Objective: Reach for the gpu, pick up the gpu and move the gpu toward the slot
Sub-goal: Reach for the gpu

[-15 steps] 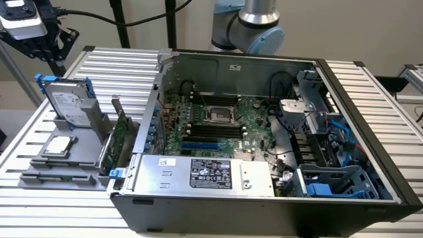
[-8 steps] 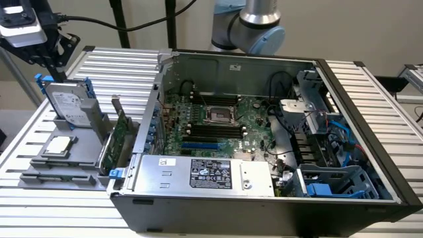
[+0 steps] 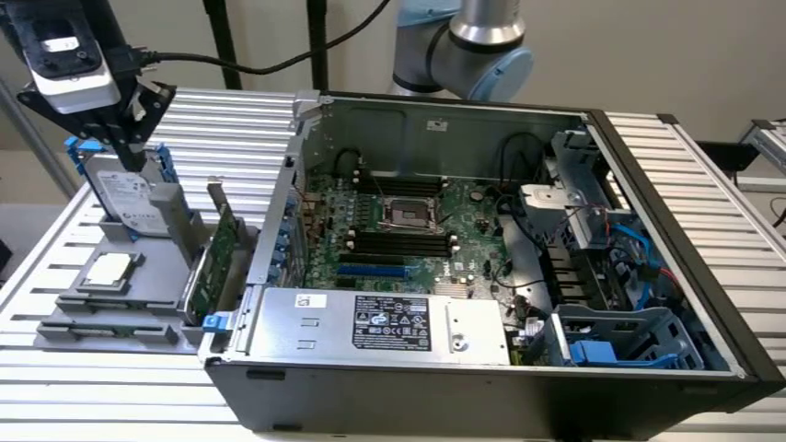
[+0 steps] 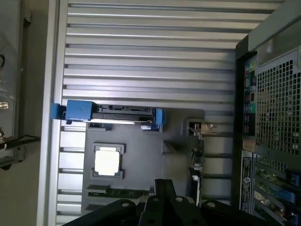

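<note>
Slatted aluminium table (image 3: 724, 212) (image 4: 150, 47), silver ribs running side by side across the top. Resting directly on the slats: an open black desktop computer case (image 3: 406, 410) (image 4: 277, 94), lying on its side, and, just beside it at 9 o'clock in the exterior view, a grey moulded parts fixture (image 3: 74, 327) (image 4: 141, 160). More ribbed surface showing at 3 o'clock of the case.

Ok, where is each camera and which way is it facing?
Exterior view: off the arm, raised, looking down into the open computer case; the arm and hand show.
Wrist view: on the wrist, looking down at the grey parts holder; the hand shows.
Both share the hard drive, chip, gpu and case.
</note>
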### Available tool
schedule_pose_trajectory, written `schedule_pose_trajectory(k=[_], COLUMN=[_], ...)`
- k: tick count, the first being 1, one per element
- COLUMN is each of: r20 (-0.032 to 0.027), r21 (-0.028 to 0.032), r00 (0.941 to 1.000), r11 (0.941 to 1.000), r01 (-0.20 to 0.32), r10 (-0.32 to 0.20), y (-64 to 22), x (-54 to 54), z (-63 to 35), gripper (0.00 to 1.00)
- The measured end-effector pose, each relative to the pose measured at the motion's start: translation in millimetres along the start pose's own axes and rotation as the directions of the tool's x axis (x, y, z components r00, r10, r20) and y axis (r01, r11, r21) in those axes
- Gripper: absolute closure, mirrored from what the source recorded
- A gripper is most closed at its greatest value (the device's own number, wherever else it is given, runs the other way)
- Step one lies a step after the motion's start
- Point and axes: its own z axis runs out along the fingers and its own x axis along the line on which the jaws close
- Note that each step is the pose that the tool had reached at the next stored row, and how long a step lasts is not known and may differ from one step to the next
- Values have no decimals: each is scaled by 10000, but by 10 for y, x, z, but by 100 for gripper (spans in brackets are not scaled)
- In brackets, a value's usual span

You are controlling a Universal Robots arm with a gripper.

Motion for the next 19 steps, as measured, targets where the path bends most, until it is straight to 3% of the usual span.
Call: schedule_pose_trajectory(k=[12,19], r20=[12,-1], r21=[-1,-1], r00=[10000,10000], r11=[10000,10000], r01=[1,-3], r10=[-1,3], y=[-192,-211], x=[-437,-464], z=[179,187], gripper=[89,89])
